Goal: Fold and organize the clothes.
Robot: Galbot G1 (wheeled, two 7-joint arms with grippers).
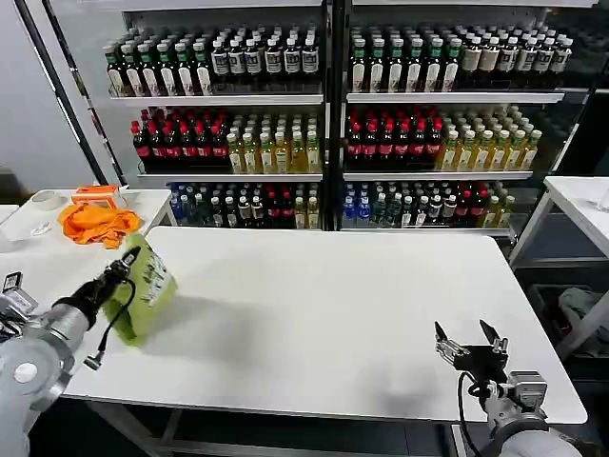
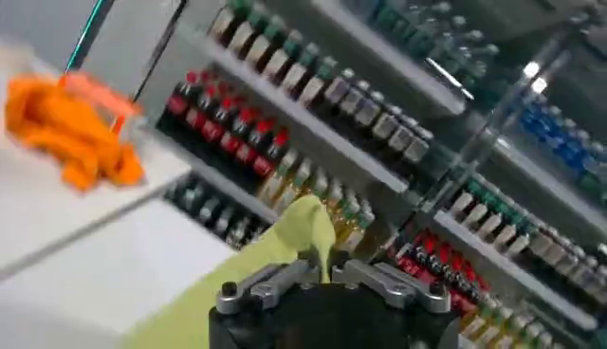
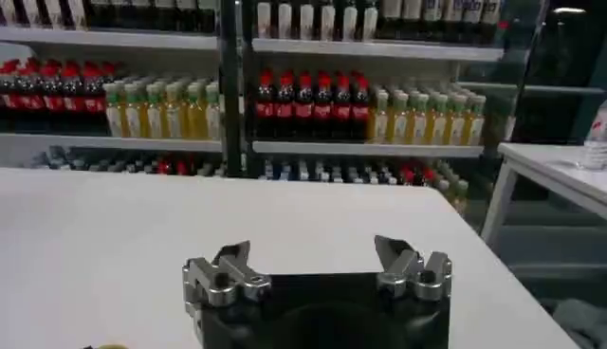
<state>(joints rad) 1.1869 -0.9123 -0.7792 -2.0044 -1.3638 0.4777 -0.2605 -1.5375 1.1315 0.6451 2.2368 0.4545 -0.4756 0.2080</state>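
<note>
The lime-green T-shirt [image 1: 147, 288] hangs folded from my left gripper [image 1: 130, 255] above the left part of the white table [image 1: 324, 314], its white-and-dark print facing right. In the left wrist view the green T-shirt [image 2: 275, 248] is pinched between the shut fingers of the left gripper [image 2: 325, 272]. My right gripper [image 1: 467, 341] stands open near the table's front right edge, holding nothing; in its own view the right gripper [image 3: 316, 261] has bare tabletop between its fingers.
A bright orange cloth [image 1: 95, 222] lies on a side table [image 1: 38, 238] at the left, beside a roll of tape [image 1: 45, 200]. Shelves of bottles [image 1: 333, 124] fill the background. Another white table [image 1: 580, 205] stands at the right.
</note>
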